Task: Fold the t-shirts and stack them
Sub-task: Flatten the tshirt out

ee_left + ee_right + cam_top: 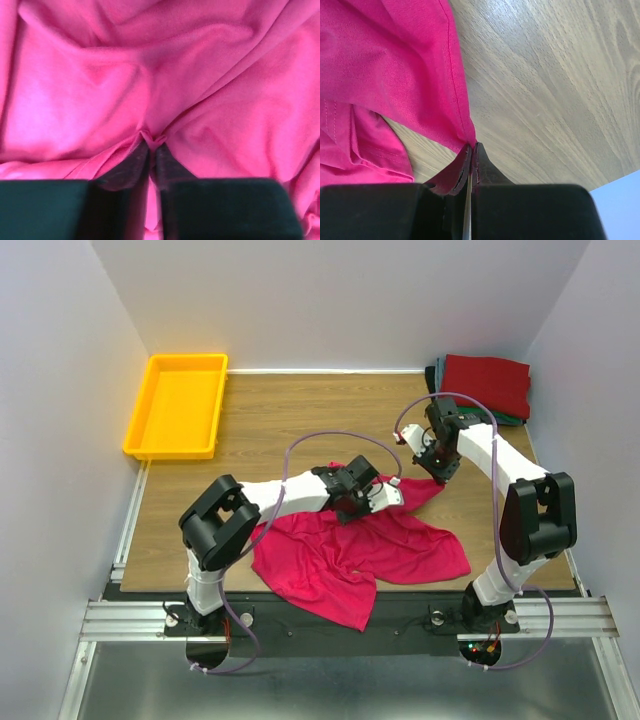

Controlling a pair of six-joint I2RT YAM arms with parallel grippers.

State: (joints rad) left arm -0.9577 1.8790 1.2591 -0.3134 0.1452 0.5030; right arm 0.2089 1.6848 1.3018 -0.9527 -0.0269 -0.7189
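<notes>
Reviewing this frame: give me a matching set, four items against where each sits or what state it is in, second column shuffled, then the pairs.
1. yellow tray
2. crimson t-shirt
3. folded shirts
4. right gripper

A. stacked in the far right corner of the table
B. jaws shut on an edge of the crimson cloth
C. at the far left corner
D. lying crumpled at the near middle, between the arms

Pairs: 1-C, 2-D, 3-A, 4-B
</notes>
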